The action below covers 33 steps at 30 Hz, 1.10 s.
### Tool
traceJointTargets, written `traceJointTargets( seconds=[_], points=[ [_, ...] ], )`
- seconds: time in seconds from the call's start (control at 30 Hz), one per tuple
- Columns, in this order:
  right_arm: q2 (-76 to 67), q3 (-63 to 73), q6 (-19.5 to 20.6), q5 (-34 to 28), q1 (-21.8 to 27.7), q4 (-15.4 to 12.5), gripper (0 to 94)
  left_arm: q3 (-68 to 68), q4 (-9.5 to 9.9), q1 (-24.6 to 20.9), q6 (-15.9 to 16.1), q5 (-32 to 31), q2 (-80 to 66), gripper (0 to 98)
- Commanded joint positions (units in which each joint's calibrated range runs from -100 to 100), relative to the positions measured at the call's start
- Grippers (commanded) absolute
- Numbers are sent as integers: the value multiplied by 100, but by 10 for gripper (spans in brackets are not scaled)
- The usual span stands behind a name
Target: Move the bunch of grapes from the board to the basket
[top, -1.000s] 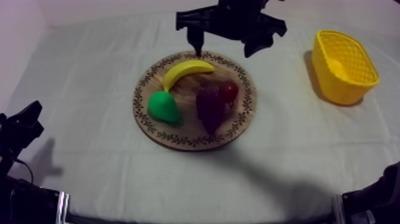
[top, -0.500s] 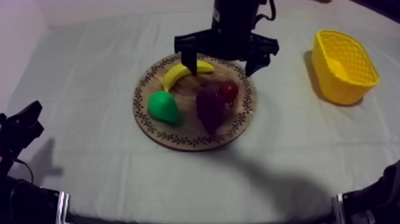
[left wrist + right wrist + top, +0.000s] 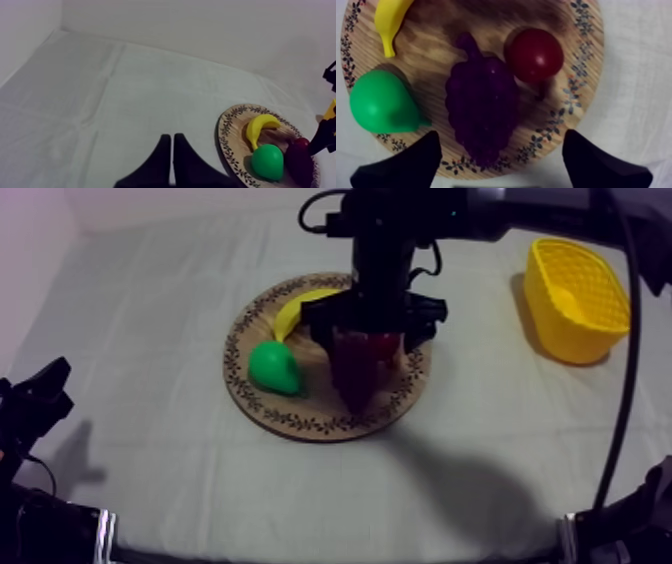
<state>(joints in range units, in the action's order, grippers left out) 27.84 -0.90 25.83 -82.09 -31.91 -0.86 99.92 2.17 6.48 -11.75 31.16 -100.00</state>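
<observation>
Purple bunch of grapes (image 3: 482, 102) lies flat on the round wooden board (image 3: 586, 65), its stem end pointing toward the banana (image 3: 390, 20) and its narrow tip toward the board's patterned rim. A green pear (image 3: 381, 102) lies just beside it on 1 side, and a small red fruit (image 3: 534, 54) just beside it on the other.

From above, the right gripper (image 3: 372, 328) hangs directly over the grapes. Its 2 black fingers are spread wide with nothing between them. In the right wrist view the right gripper (image 3: 501, 137) straddles the bunch: 1 finger is near the pear, the other beyond the red fruit's side, and the bunch's narrow tip sits about midway between them, apart from both.

The step in hand looks like the descent to grasp. Done well, it probably means lowering straight down with the bunch kept centred, shifting slightly toward the stem so the fingers close across the widest part, and slipping them in beside the pear and the red fruit without nudging either. A squeeze at the tapered tip alone could let the bunch slide out.

The yellow basket (image 3: 580, 298) stands well apart from the board, on the right side of the table. The left gripper (image 3: 172, 145) rests away from the board, fingers pressed together on nothing.
</observation>
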Motion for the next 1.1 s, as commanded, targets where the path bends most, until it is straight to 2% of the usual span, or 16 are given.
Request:
traceJointTargets(
  seconds=[0.0,0.33,0.43,0.5,0.67,0.73,0.87,1.07],
  points=[
    [96,-23,-21,153,-4,-23,933,-3,0,0,0,-3,0,1],
    [614,-16,-131,592,-22,-97,922,-3,0,0,0,-3,0,1],
    [755,42,-161,628,-8,-100,891,-3,0,0,0,-3,0,1],
    [839,84,-187,667,7,-101,811,-3,0,0,0,-3,0,1],
    [961,156,-335,886,55,-114,445,-3,0,0,0,-3,0,1],
    [977,159,-374,948,68,-118,362,-3,0,0,0,-3,0,1],
    [901,102,-432,983,65,-125,297,-3,0,0,0,-3,0,1],
    [281,-244,-478,952,41,-73,277,-3,0,0,0,-3,0,1]
  ],
)
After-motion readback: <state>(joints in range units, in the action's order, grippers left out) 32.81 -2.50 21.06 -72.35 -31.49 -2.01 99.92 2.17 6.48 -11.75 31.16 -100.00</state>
